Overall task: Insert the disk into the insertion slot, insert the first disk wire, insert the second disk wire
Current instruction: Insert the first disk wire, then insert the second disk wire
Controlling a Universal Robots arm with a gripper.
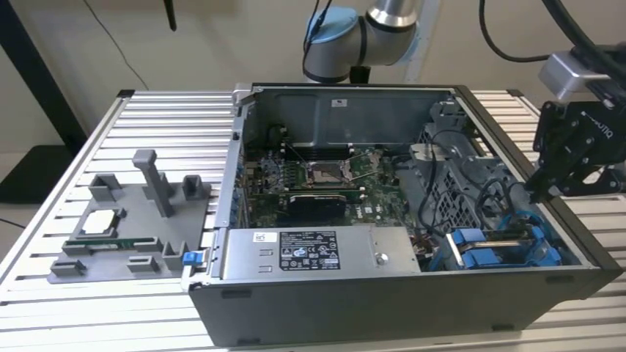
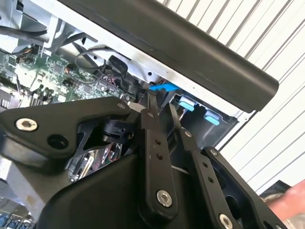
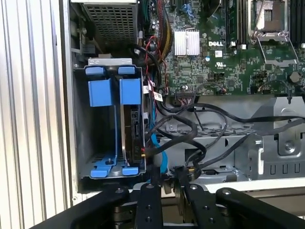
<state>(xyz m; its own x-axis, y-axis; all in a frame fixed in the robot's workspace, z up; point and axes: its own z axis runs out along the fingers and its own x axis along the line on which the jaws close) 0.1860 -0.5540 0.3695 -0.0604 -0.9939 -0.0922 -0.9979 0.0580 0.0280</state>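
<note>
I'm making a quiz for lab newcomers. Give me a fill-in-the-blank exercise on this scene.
The disk sits in the insertion slot in a ____ carrier frame.
The gripper hangs over the computer case at its edge on the exterior view's ____.
The grey parts tray lies on the table on the exterior view's ____ of the case.
Missing words: blue; right; left.

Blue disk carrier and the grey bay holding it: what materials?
Disk carrier: looks like moulded plastic, bright uniform blue with a slight sheen. Bay: probably sheet metal, dull grey and unpainted, with thin folded edges.
</note>
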